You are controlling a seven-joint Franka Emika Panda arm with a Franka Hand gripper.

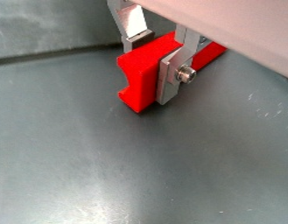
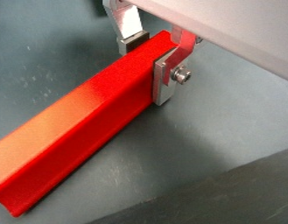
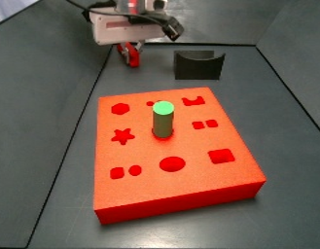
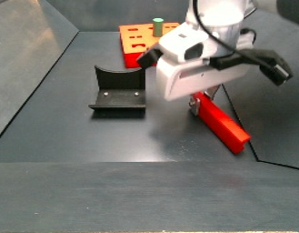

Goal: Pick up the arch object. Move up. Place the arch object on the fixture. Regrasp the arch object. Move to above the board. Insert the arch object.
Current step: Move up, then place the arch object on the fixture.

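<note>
The arch object (image 2: 81, 144), a long red block lying on the grey floor (image 2: 216, 131) beside the fixture (image 4: 119, 91), has one end clamped between the gripper (image 2: 154, 54) fingers, so pick-up is underway; next, lift straight up.

Green peg (image 3: 162, 119) upright in board (image 3: 169, 156)
</note>
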